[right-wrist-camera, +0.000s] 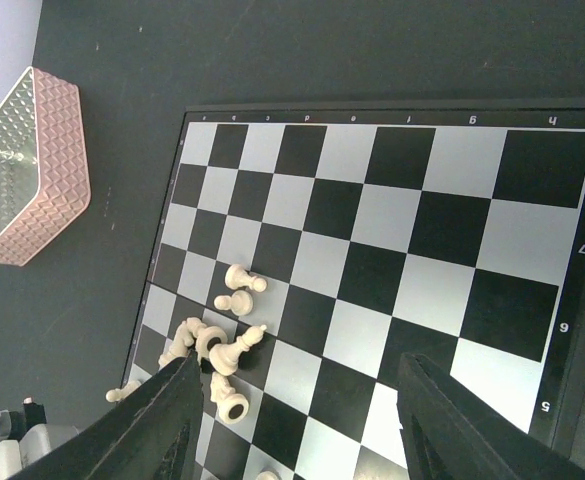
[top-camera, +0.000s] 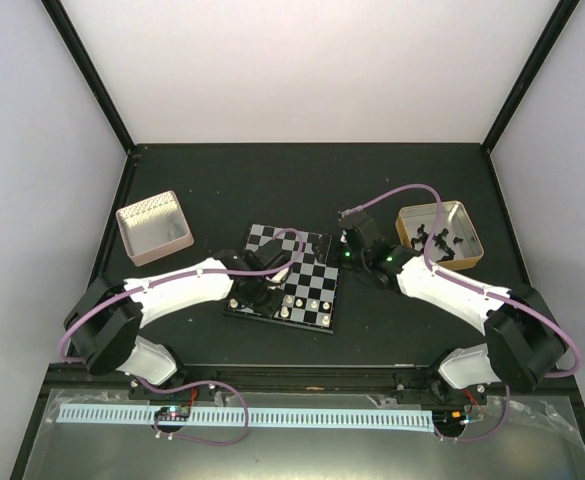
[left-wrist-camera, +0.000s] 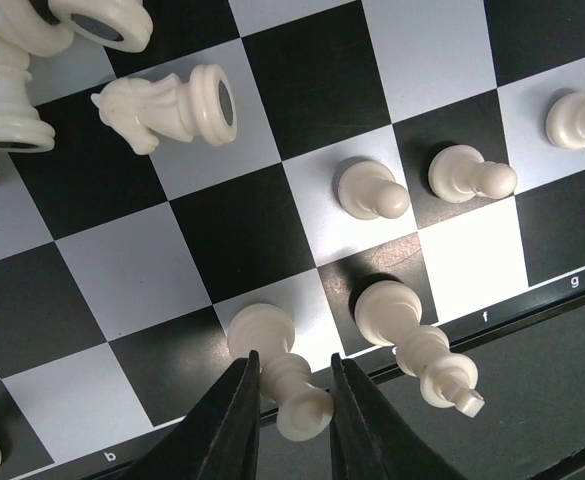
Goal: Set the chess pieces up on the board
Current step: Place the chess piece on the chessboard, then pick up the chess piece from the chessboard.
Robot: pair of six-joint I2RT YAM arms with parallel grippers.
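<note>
Board sits mid-tabletop, between a pink tin on the left and a tan tin holding black pieces on the right. Cream chess pieces cluster along its near edge and near-left corner.

Left end effector: fingers narrowly parted either side of a tall cream piece standing upright on an edge-row square by the rim. Slivers of gap seem to show on both sides; whether the pads bear on it, cannot tell. King upright on the next square, close beside. Three pawns upright one row in.

Right end effector: fingers spread wide, nothing between, hovering by the board's right edge, well apart from the pieces.

Relation that matters: the tall piece's long axis is vertical, rising between the left fingers, so a clean exit looks to be straight up along it; sideways drift risks tipping it into the king. Likely next candidates lie farther in: knight toppled on its side, long axis flat across its square, others heaped past it. Left arm clearly nearer.

Pose: left forearm stretched from its base to the near-left corner, wrist turned down over the rim. Right forearm angled in toward the right edge, wrist held higher
</note>
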